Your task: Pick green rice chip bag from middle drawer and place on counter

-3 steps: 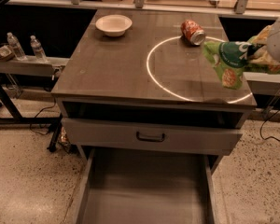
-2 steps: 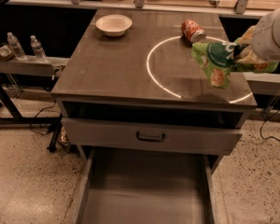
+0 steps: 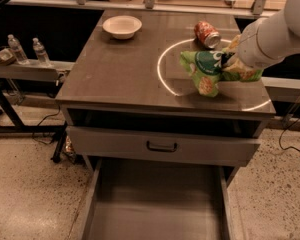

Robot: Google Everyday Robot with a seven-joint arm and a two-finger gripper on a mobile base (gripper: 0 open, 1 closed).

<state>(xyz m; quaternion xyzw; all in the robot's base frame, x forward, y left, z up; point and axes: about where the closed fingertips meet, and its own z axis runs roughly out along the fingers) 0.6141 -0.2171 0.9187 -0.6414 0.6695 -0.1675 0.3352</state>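
The green rice chip bag (image 3: pixel 208 70) with its dark green round logo hangs over the right part of the counter (image 3: pixel 121 70), inside the thin white ring. I cannot tell whether its lower end touches the top. My gripper (image 3: pixel 229 63) comes in from the right on a white arm and is shut on the bag's middle, with the bag hiding most of it. The middle drawer (image 3: pixel 155 206) stands pulled open at the bottom of the view, and its flat grey floor is bare.
A red-orange soda can (image 3: pixel 207 34) lies on the counter just behind the bag. A white bowl (image 3: pixel 122 26) sits at the back left. A closed drawer front with a dark handle (image 3: pixel 161 146) is above the open drawer. Water bottles (image 3: pixel 40 51) stand on the left side shelf.
My arm has moved left from the counter's right edge, carrying the bag further over the counter and inside the white ring.
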